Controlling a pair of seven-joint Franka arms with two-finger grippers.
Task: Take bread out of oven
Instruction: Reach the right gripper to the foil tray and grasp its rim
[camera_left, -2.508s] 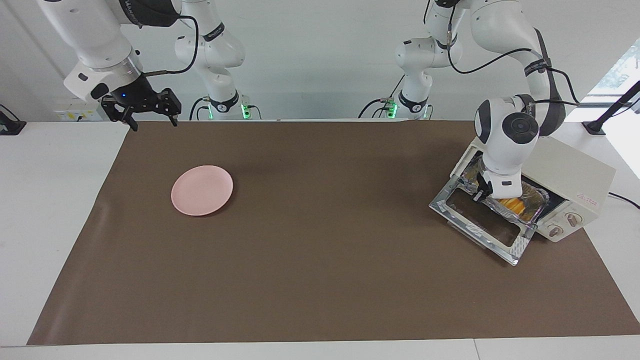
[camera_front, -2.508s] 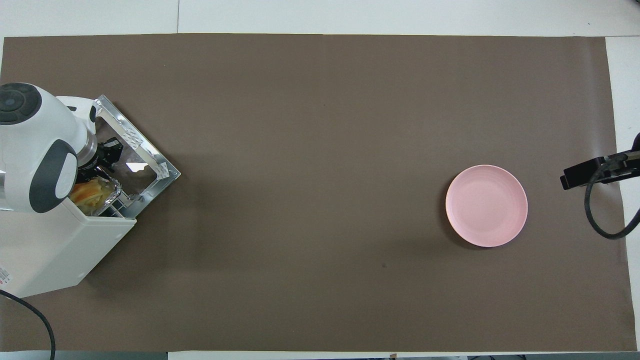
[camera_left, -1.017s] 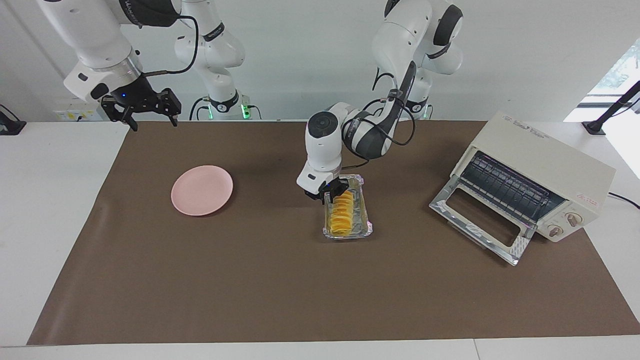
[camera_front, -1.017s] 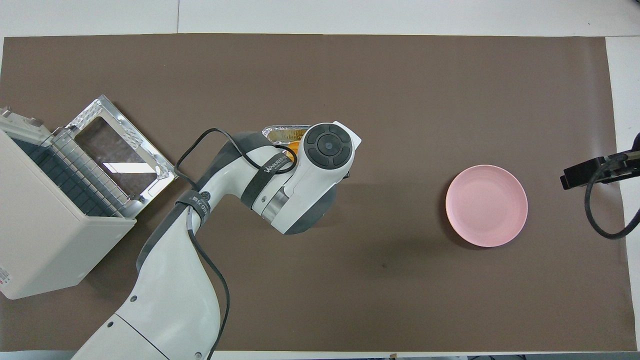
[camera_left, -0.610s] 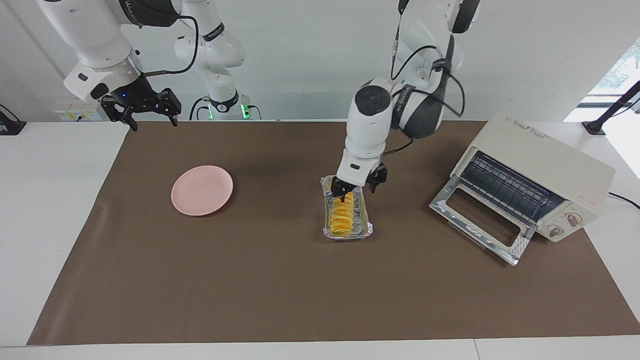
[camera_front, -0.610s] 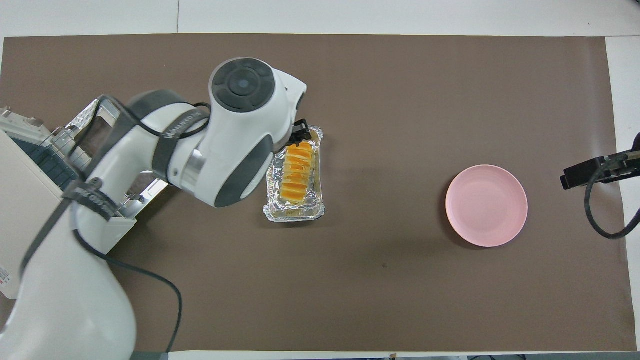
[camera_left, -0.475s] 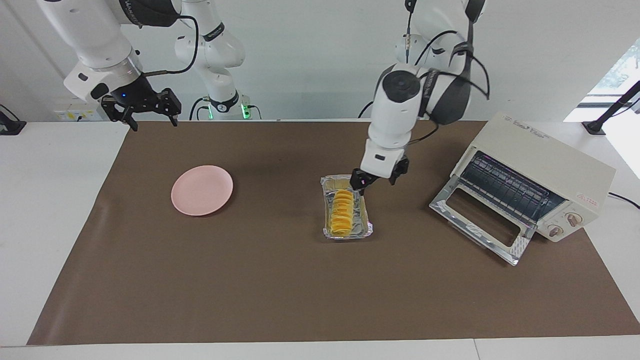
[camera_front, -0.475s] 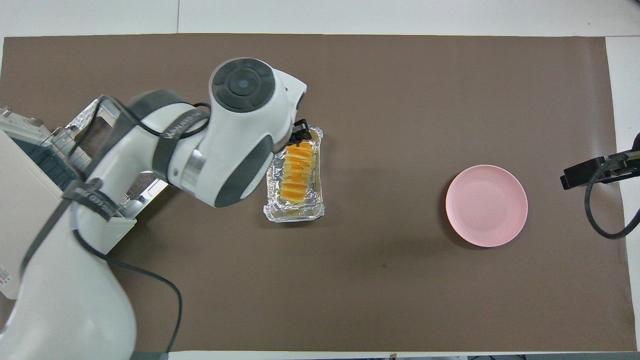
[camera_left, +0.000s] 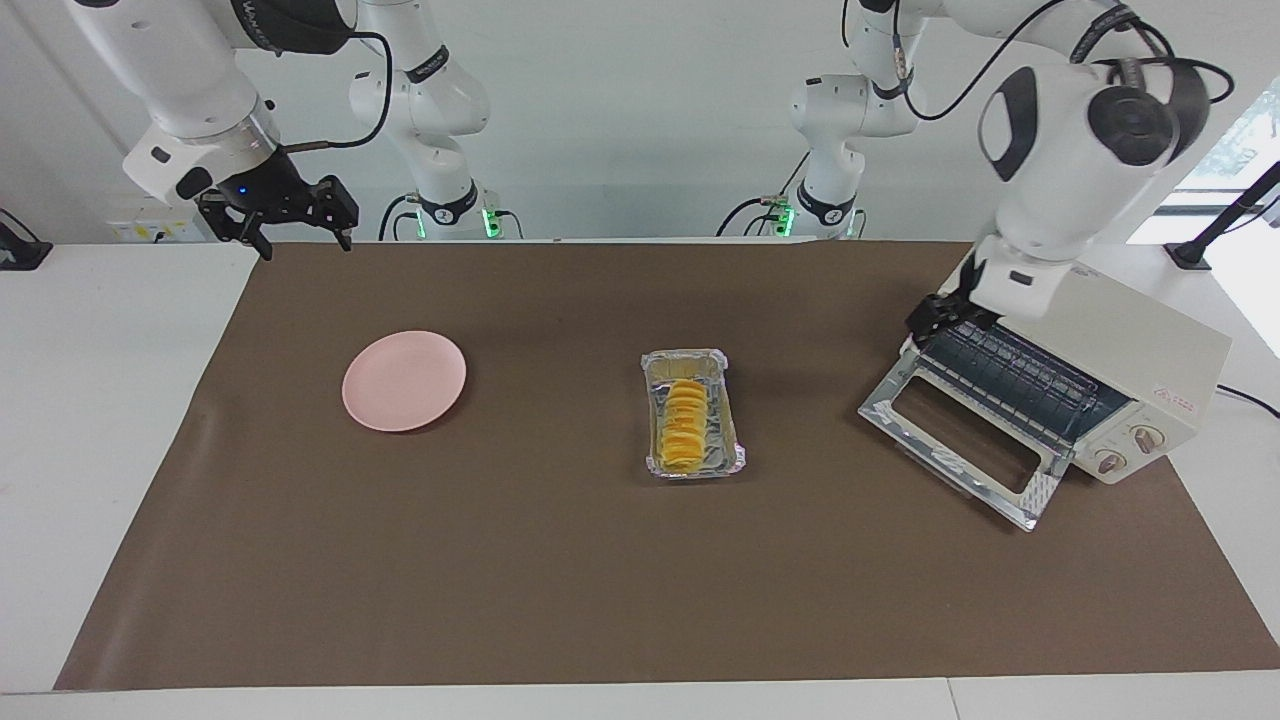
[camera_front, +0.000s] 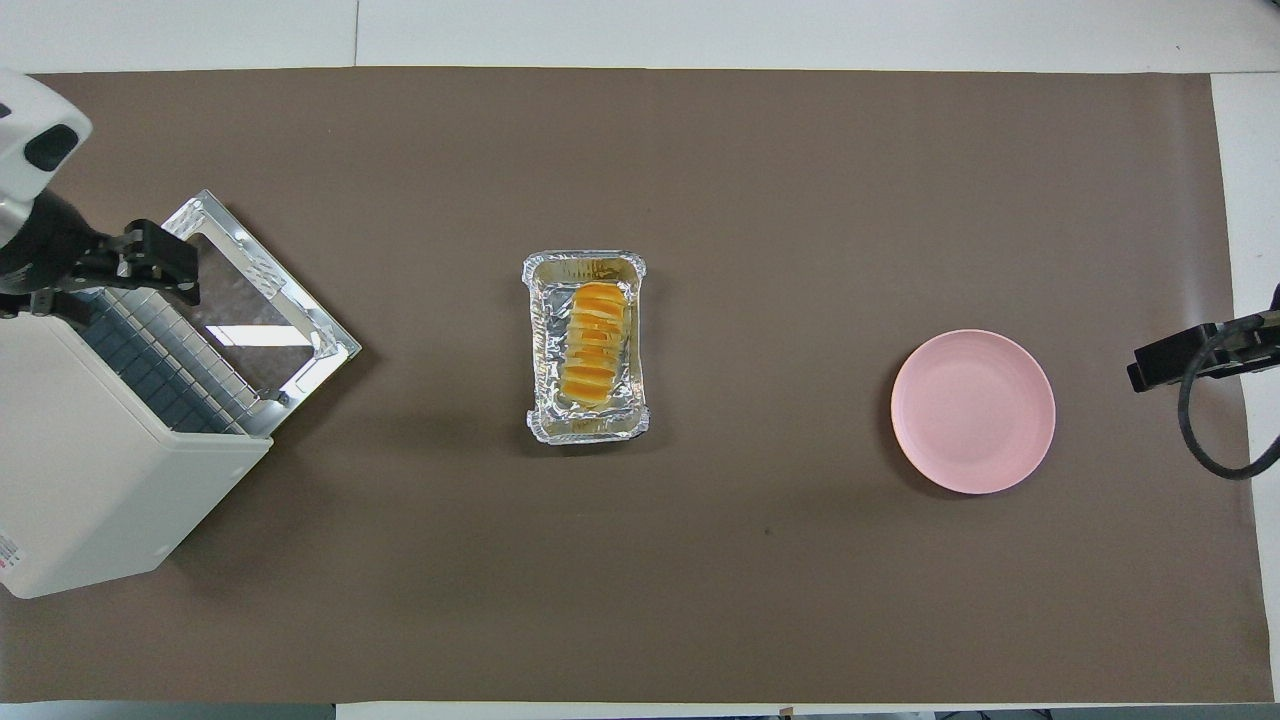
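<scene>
So the bread (camera_left: 684, 425), a little yellow-orange loaf with slice-like ridges, is out of the oven (camera_left: 1085, 368) and sitting in a crinkled silver foil tray (camera_left: 724, 452) in the middle of the brown mat (camera_left: 560, 580). The tray lies flat on the mat with its long side running toward and away from the robots, well apart from everything else.

The cream-white toaster oven is down at the left arm's end of the table. Its glass door (camera_left: 960, 440) is dropped fully open onto the mat, and you can see the dark wire rack (camera_left: 1015, 365) inside, with nothing on it as far as I can see. Two round knobs sit on its front panel and a small red logo on its top.

The left gripper (camera_left: 938, 318) hangs up in the air over the oven's open mouth, at the corner toward the table's middle. It's not touching anything, and its jaws are wide open.

The round pink plate (camera_left: 404, 380) sits bare toward the right arm's end of the table. The right gripper (camera_left: 296, 222) waits raised over the mat's edge at that end, jaws spread wide and holding nothing.
</scene>
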